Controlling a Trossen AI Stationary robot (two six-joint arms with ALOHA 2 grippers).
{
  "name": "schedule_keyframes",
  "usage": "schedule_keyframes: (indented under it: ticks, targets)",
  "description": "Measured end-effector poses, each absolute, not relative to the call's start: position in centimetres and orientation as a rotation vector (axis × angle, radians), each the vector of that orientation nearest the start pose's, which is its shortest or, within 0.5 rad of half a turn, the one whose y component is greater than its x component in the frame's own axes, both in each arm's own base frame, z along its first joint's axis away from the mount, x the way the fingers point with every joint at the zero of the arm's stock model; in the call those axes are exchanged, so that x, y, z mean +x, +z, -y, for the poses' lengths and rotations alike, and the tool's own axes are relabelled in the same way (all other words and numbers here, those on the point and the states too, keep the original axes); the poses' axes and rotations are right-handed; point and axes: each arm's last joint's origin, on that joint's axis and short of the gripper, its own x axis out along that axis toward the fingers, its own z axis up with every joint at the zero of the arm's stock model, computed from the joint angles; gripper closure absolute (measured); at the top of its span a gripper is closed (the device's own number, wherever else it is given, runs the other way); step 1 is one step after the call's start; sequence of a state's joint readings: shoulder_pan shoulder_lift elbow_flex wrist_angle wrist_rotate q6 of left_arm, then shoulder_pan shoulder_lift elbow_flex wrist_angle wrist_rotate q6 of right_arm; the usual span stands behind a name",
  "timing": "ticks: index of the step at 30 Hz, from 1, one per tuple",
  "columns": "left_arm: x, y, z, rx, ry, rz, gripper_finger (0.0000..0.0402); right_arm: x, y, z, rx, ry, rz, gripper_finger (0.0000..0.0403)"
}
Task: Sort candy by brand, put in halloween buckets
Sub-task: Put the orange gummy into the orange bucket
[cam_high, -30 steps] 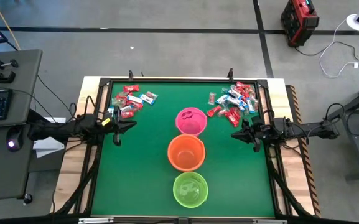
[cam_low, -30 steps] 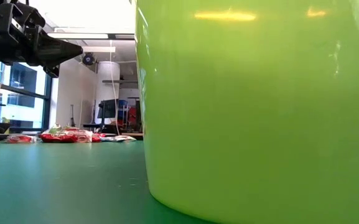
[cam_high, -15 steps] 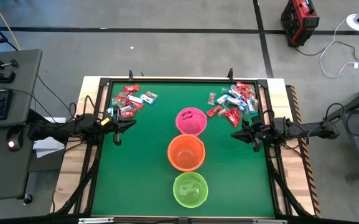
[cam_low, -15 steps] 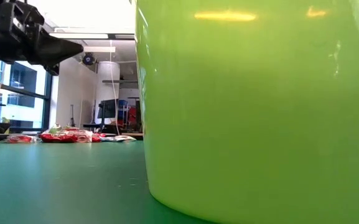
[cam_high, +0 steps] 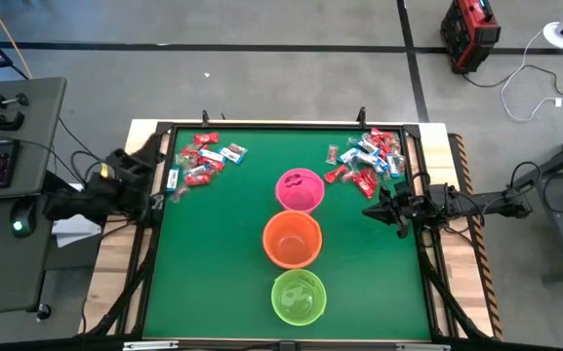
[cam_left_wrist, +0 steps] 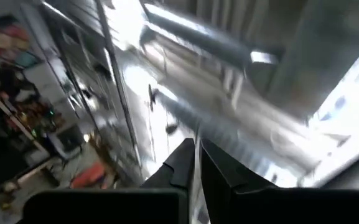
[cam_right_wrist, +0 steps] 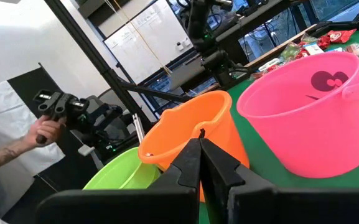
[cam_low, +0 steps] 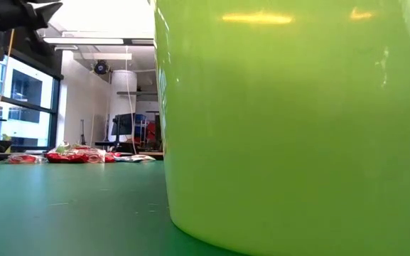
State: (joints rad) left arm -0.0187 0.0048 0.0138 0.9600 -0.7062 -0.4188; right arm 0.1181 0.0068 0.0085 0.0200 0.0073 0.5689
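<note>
Candy in two heaps, three buckets in a row, both grippers empty.

The left gripper (cam_left_wrist: 196, 163), fingers pressed together, has drawn back from the mat to the table's left edge and tilted upward; the left candy heap (cam_high: 201, 159) lies nearby on the green mat. The right gripper (cam_high: 371, 209), also closed, hovers beside the orange bucket (cam_high: 292, 239), below the right candy heap (cam_high: 365, 159). The pink bucket (cam_high: 300, 190) and green bucket (cam_high: 299, 297) flank the orange one. Wrappers are red and blue-and-white.
</note>
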Motion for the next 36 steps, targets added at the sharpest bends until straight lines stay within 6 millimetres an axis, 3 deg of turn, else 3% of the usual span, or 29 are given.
schedule_keyframes:
  ticks: [3, 9, 12, 15, 18, 21, 25, 30, 36]
  targets:
    - [6.1, 24.1, -1.9, -0.759, 0.454, 0.992, 0.0387, 9.7, 16.8, -1.1, 0.569, 0.114, -0.01, 0.0402]
    - [11.4, 24.3, -2.3, -0.873, 0.495, 0.663, 0.0387, 9.7, 16.8, -1.1, 0.57, 0.114, -0.01, 0.0402]
    - [14.3, 23.6, -2.9, -0.859, 0.454, 0.392, 0.0387, 9.7, 16.8, -1.1, 0.569, 0.114, -0.011, 0.0402]
    - [15.9, 23.2, -4.0, -0.952, 0.383, 0.07, 0.0387, 9.7, 16.8, -1.1, 0.569, 0.114, -0.01, 0.0402]
    - [16.2, 23.4, -5.6, -0.928, 0.358, -0.202, 0.0387, 9.7, 16.8, -1.1, 0.569, 0.114, -0.01, 0.0402]
    - [15.7, 24.5, -8.2, -0.814, 0.428, -0.319, 0.0387, 9.7, 16.8, -1.1, 0.569, 0.114, -0.01, 0.0402]
    - [14.6, 24.5, -11.4, -0.832, 0.497, -0.501, 0.0387, 9.7, 16.8, -1.1, 0.57, 0.114, -0.009, 0.0402]
    - [13.5, 22.0, -13.3, -0.918, 0.581, -0.764, 0.0387, 9.7, 16.8, -1.1, 0.569, 0.114, -0.01, 0.0402]
    - [14.2, 19.7, -14.5, -0.978, 0.581, -0.871, 0.0387, 9.7, 16.8, -1.1, 0.57, 0.114, -0.01, 0.0402]
